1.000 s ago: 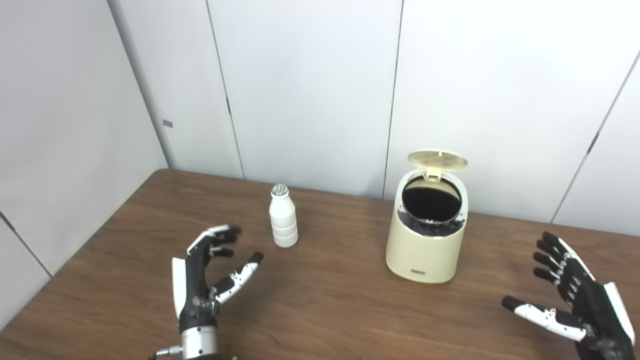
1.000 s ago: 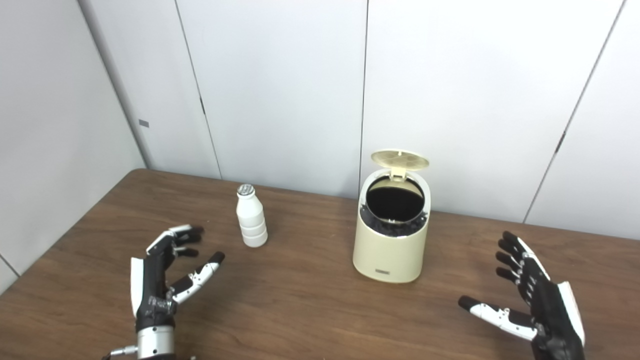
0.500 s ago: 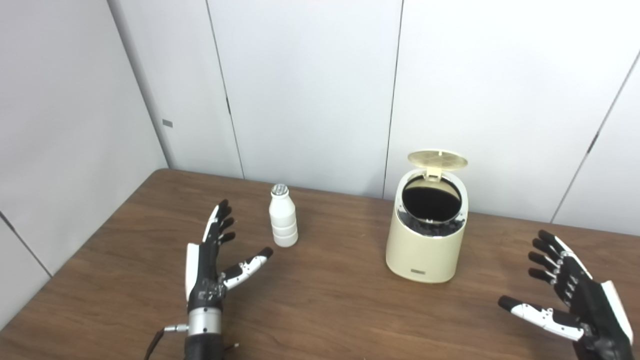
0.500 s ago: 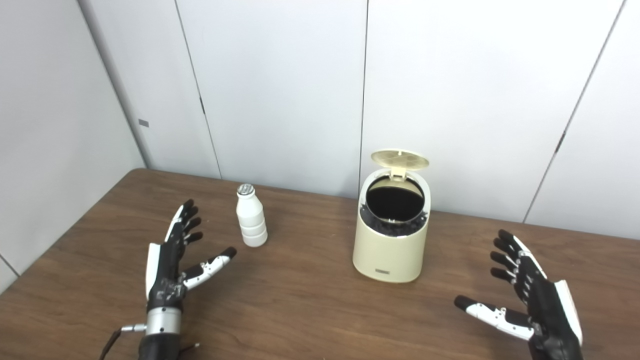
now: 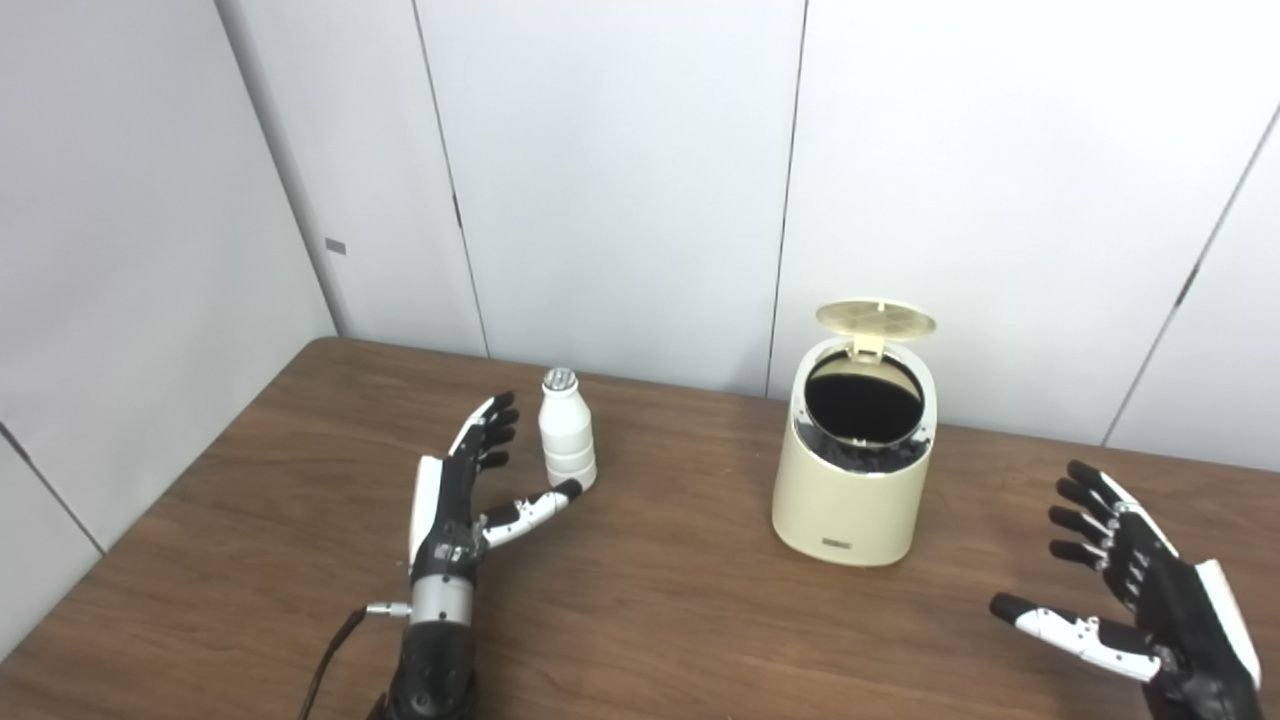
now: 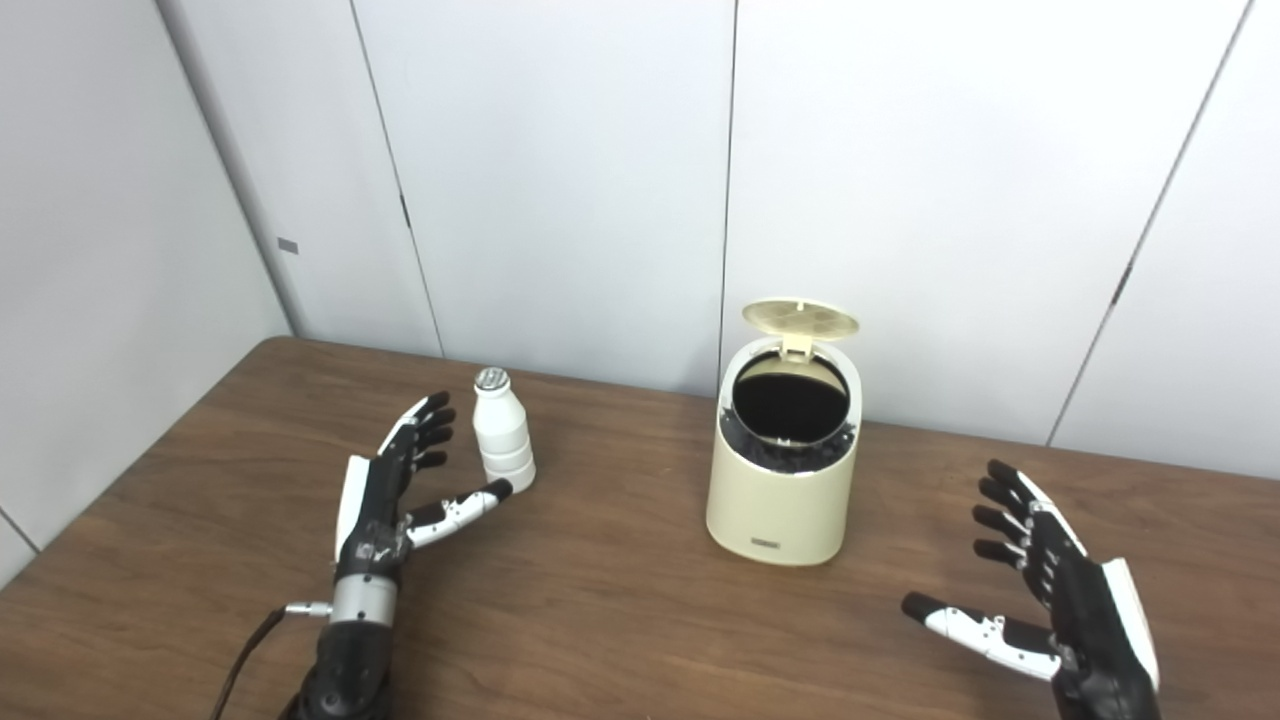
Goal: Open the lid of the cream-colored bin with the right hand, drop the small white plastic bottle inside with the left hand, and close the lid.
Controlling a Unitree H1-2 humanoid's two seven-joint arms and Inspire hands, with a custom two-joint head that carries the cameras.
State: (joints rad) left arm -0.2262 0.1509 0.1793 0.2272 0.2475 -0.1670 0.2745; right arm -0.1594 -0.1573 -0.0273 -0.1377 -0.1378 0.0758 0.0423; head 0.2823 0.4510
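Bottle, small and white, stands upright on the brown wooden table, toward the left and well apart from the bin. It has a silver cap with some marks on top, too small to read. It has no label that can be seen.

Nearest to the camera are two robot hands, black and white. One right hand hangs low at the right edge, spread wide, holding nothing, well apart from the bin. One left hand is further in, also spread wide and holding nothing. Its fingers point up just beside the bottle on the left, and its thumb reaches out just in front of the bottle's foot. It is hard to tell if the thumb tip touches the bottle. A thin dark cable runs from the left wrist toward the bottom edge.

Further back there is one bin, cream in color, round and short. It has a small gray tag low on its front, with writing too small to read. Its lid is flipped up at the back, and the inside looks dark.

Behind the table are plain white wall panels with thin dark seams. A small gray mark sits on the left panel.
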